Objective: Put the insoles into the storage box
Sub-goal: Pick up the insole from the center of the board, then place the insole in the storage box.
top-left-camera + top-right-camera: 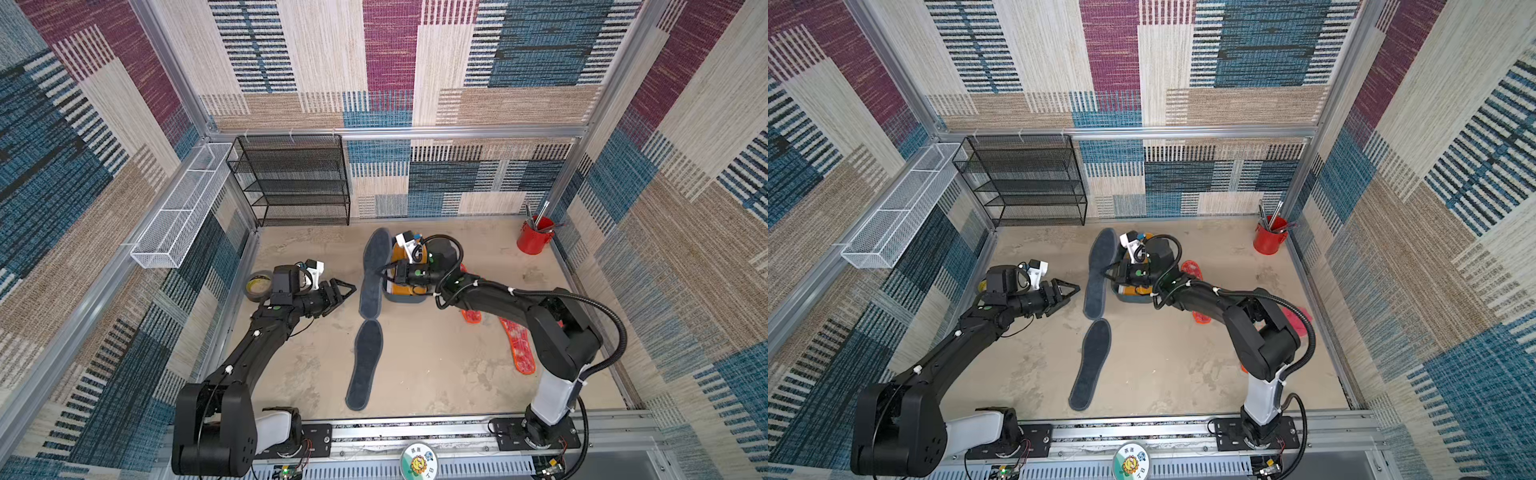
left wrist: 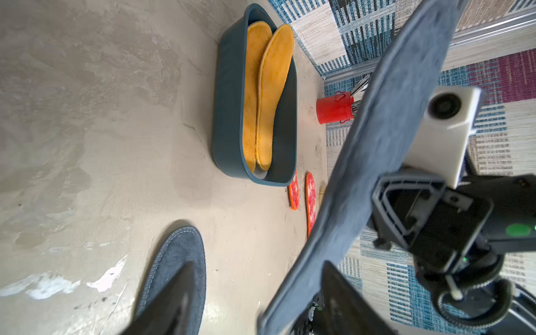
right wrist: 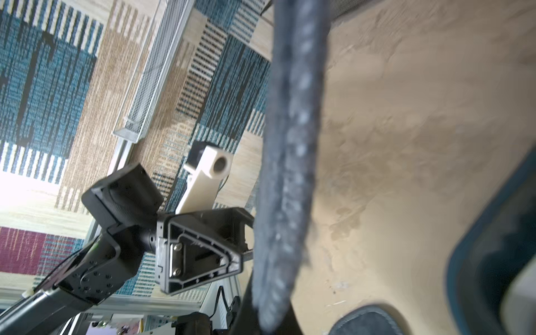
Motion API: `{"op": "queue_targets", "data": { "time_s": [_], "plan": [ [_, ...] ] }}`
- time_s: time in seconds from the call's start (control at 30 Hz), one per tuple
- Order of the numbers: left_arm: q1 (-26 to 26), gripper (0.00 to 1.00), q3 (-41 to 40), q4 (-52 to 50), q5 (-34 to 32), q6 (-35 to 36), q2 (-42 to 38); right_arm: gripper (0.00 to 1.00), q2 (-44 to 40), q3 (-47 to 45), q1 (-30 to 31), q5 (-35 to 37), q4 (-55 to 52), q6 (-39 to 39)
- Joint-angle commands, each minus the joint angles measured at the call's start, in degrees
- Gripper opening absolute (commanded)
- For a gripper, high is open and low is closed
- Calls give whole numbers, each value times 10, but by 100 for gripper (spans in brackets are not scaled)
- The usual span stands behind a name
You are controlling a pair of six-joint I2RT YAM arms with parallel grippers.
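R gripper (image 1: 384, 273) clamped on edge of grey insole (image 1: 376, 253), held up beside box (image 2: 229, 116) w/ two yellow insoles (image 2: 272, 95) inside. L gripper (image 1: 351, 293) jaws wide open, just beside that grey insole.

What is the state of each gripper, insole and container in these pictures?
storage box: upright, insoles inside.
orange-yellow insoles: overlapping in storage box.
left gripper: open, empty.
right gripper: shut on lifted grey insole.
second grey insole: flat on table.
red-white insoles: on table, outside storage box.
red cup: upright, holding tools.
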Motion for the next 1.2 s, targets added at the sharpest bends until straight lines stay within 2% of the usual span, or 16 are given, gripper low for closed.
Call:
{"op": "queue_targets", "data": {
  "time_s": [0.0, 0.13, 0.23, 0.37, 0.63, 1.0, 1.17],
  "plan": [
    [7, 99, 9, -4, -34, 7, -16, 0, -10, 37, -38, -14, -136, -99],
    [16, 99, 13, -4, -40, 5, -34, 0, 11, 82, -90, -36, -208, -156],
    [20, 99, 11, -1, -44, 1, -47, 0, 43, 122, -105, -19, -247, -196],
    [24, 99, 7, -3, -40, -2, -60, 0, 88, 144, -123, -38, -226, -192],
    [28, 100, -5, -6, -38, -7, -72, 0, 170, 221, -124, -45, -251, -206],
    [28, 100, -18, 26, -23, -29, -63, 0, 227, 243, -124, -77, -227, -182],
    [28, 100, -23, 35, -21, -37, -61, 0, 236, 246, -122, -63, -242, -191]
  ]
}}
